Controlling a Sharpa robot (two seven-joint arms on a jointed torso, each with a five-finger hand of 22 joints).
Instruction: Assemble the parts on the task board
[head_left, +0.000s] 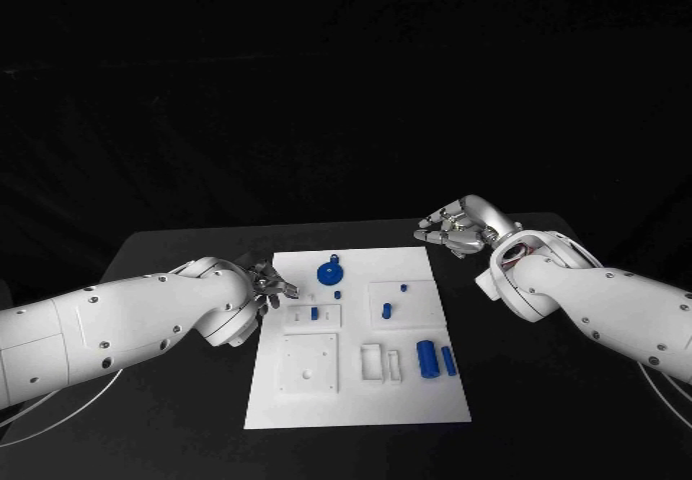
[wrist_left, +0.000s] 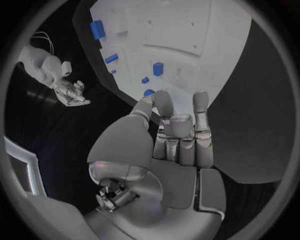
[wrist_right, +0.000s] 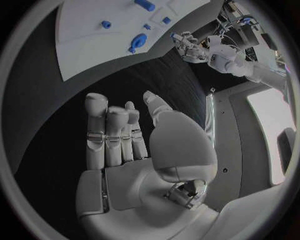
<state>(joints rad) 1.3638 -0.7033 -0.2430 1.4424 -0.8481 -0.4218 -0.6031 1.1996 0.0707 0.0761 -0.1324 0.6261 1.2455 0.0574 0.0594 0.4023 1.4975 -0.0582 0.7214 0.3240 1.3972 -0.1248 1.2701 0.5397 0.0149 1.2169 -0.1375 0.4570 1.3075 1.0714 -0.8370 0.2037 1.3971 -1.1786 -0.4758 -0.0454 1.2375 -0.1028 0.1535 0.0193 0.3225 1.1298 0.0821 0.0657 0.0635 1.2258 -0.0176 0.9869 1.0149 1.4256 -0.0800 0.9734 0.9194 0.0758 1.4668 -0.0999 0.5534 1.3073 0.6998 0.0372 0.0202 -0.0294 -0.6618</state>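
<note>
While the flat white rectangular task board lay in the middle of the black bench, the left robot hand hovered at the board's left edge near its far end, fingers nearly closed and holding a small part. The right robot hand hung over the bench just beyond the board's far right corner, fingers partly curled but spread, empty. On the board, a round blue part with a tab lay near the far edge, and two blue cylindrical parts lay side by side nearer the right edge.
</note>
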